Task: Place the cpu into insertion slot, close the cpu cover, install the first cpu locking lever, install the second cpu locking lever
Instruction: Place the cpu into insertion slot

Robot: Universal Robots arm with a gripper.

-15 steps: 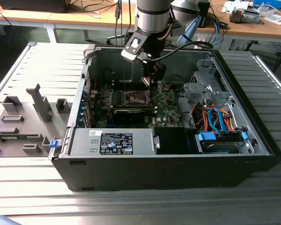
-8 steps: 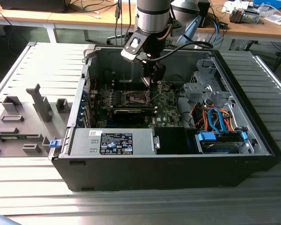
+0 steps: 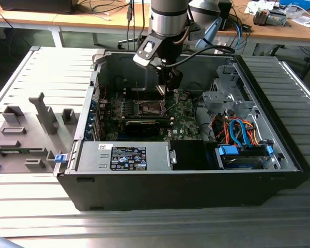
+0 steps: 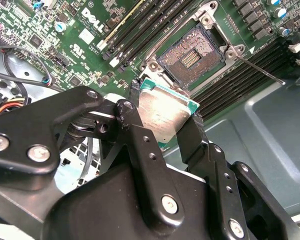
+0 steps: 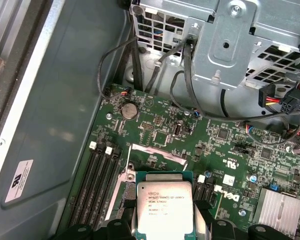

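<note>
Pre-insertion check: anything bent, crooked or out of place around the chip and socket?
Nothing stands out. The gripper is shut on the chip, held by two opposite edges near the socket, which is open and empty, no damage visible. A thin lever sticks out beside it, clear of the opening.

Arm (image 3: 169, 18): silver and black, hanging near-vertical, wrist turned downward.
Gripper (image 4: 165, 117): black, two-fingered — closed on the cpu (image 5: 164, 205).
Fingers (image 4: 140, 137): pressing the chip's opposite edges — one each side.
</note>
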